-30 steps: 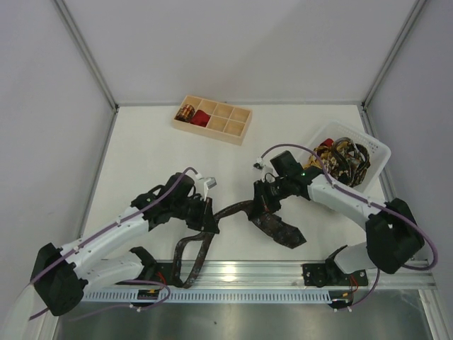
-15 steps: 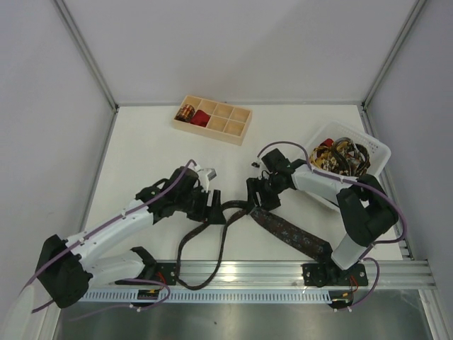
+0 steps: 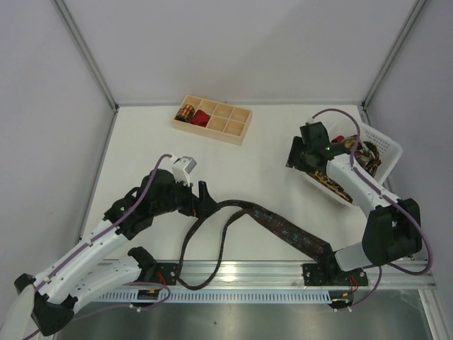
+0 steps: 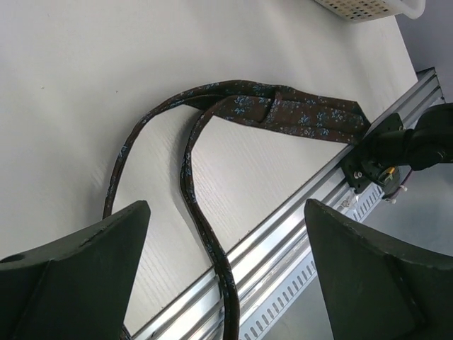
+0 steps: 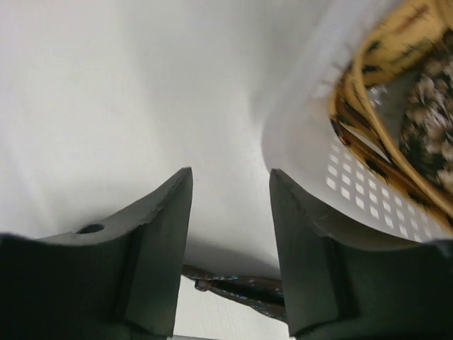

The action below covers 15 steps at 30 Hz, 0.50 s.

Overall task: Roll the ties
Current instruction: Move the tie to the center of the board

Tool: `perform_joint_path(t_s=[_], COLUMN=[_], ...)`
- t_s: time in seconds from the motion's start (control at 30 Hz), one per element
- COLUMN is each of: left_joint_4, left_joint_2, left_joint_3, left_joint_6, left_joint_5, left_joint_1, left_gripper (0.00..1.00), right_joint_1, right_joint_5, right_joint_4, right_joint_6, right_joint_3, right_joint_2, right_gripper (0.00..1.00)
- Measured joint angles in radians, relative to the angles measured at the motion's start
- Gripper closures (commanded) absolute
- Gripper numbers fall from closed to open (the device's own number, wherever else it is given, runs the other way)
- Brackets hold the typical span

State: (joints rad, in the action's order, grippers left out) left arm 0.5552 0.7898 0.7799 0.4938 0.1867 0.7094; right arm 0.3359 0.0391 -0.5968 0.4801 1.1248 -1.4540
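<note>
A: Where is the tie to be rolled?

B: The tie [image 3: 283, 228] is laid on the table [image 3: 141, 156] toward 6 o'clock in the top view. Its wide pointed end is seen at 5 o'clock, close to the rail [image 3: 248, 273]. The narrow part is bent into a loop and is hung over the near edge at 7 o'clock.

A: Is it gripped?

B: No. The left gripper [image 3: 204, 197] is spread wide just beside the bend of the loop, and nothing is seen between the jaws. The right gripper [image 5: 230, 180] is also parted and empty, at 2 o'clock, just beside the basket [image 3: 393, 150].

A: How is this step done well?

B: Probably the loop should be pulled straight first, so that no twist is rolled in. Then one end should be pinched and turned while the rest is pressed flat. A tight coil is wanted, like the gold coil [image 3: 186, 112] and the red coil [image 3: 202, 117] in the tray [image 3: 209, 132] at 12 o'clock.

A: What materials are met?

B: The tie is thin, limp, dark brown cloth with small blue flowers, so slipping may be expected. The basket is white perforated plastic, filled with other ties [image 3: 362, 154]. The tray is pale wood, divided into square compartments.
</note>
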Motion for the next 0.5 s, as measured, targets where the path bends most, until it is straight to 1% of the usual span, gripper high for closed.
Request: perform_joint_path(t_s=[0.13, 0.23, 0.43, 0.47, 0.5], left_joint_4=[-0.011, -0.017, -0.035, -0.042, -0.049], left_joint_2=[-0.014, -0.009, -0.009, -0.010, -0.010], left_joint_3=[-0.002, -0.002, -0.003, -0.004, -0.008], left_joint_6=[0.003, 0.002, -0.002, -0.002, -0.003], left_joint_5=[0.002, 0.009, 0.031, 0.034, 0.037], left_joint_1=[0.000, 0.000, 0.000, 0.000, 0.000], left_gripper=[0.07, 0.07, 0.08, 0.08, 0.09], right_joint_1=[-0.059, -0.098, -0.153, -0.164, -0.183], right_joint_5=[0.159, 0.177, 0.231, 0.240, 0.253], right_joint_4=[0.007, 0.005, 0.007, 0.011, 0.014], right_joint_6=[0.026, 0.021, 0.010, 0.008, 0.000], right_joint_3=[0.000, 0.026, 0.112, 0.114, 0.114], right_joint_2=[0.005, -0.013, -0.055, -0.055, -0.056], right_gripper=[0.51, 0.49, 0.58, 0.68, 0.74])
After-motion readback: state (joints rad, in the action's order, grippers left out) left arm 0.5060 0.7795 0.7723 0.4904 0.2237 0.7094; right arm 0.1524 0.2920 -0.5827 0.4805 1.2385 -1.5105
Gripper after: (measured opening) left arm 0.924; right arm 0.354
